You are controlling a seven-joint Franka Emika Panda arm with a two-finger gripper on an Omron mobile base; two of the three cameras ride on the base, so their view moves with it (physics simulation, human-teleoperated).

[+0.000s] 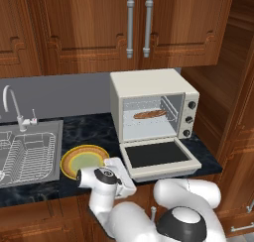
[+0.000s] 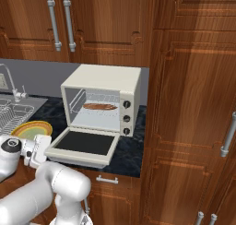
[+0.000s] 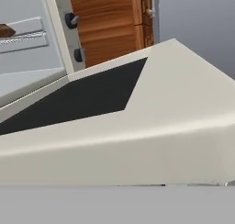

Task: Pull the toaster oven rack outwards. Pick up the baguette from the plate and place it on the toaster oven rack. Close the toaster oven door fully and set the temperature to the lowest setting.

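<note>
Gripper (image 1: 125,182) closed, one baguette (image 1: 150,114), one plate (image 1: 84,160)

Our arm folded low, hand turned sideways

We see our gripper (image 1: 130,186) at the end of a bent wrist, its jaws closed with nothing between them, held low beside our shoulder.

In the left base view, the toaster oven door (image 1: 159,158) lies folded flat at centre, jutting past the counter edge and blocking any low approach to the open cavity, where the baguette (image 1: 150,114) lies on the toaster oven rack (image 1: 151,118). Free counter shows left of the door, between it and the plate (image 1: 83,160), and the room above the door is open
</note>
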